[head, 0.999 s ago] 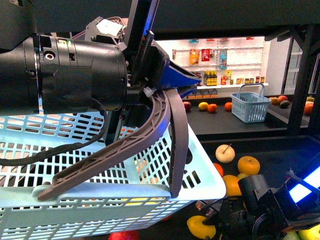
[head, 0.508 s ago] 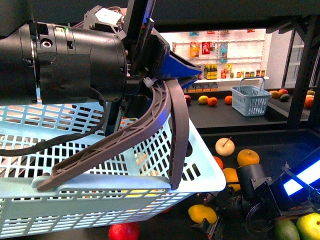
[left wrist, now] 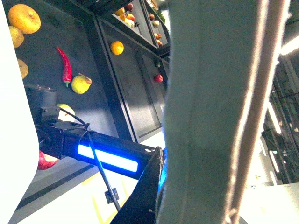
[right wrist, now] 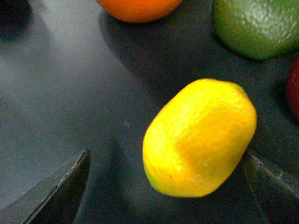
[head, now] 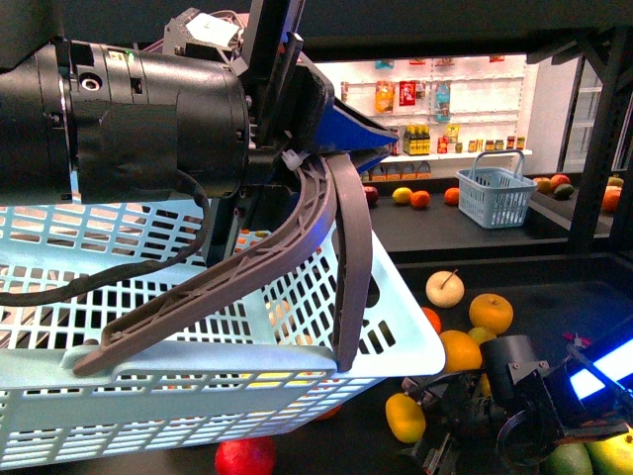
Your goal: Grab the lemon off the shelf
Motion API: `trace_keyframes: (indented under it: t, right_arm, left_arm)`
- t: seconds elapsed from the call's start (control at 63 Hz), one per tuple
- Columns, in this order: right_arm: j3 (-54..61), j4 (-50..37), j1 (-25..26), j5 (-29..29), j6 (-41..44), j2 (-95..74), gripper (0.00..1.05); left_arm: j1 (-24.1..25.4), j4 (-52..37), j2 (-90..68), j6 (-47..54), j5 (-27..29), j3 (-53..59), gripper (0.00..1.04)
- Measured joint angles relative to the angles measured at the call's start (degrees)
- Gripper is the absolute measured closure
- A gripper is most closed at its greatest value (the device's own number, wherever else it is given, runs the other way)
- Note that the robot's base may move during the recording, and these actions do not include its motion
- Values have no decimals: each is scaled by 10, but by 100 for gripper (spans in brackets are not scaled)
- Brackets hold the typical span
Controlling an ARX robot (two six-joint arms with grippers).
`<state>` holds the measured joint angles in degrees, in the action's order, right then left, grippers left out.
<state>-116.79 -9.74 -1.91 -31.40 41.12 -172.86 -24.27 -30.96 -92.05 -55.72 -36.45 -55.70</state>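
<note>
Matte black shelf [right wrist: 51, 84] deck bears the smooth oval lemon [right wrist: 200, 137] at five o'clock, lying between our low right tool's [right wrist: 166, 156] spread fingers [right wrist: 60, 191]. Our raised left tool [head: 341, 148] seems clamped on the ribbed grey handle [head: 297, 247] of the slatted basket [head: 198, 396].

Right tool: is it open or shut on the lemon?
Open. The right tool has a finger on each side of the lemon, which lies on the dark shelf, with a clear gap beside one.

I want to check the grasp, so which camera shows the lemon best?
The right wrist view: the lemon is large near the centre, lying on the shelf deck between the fingers of the open right end effector. The front view shows it small and low; the left wrist view, I cannot tell.
</note>
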Motion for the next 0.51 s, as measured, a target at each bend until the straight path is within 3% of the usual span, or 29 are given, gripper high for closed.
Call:
trace_keyframes:
  t: [0.508]
  right_arm:
    - [-73, -42, -12, 62, -57, -43, 7]
  left_arm:
    - [0, 0, 0, 0, 0, 0, 98]
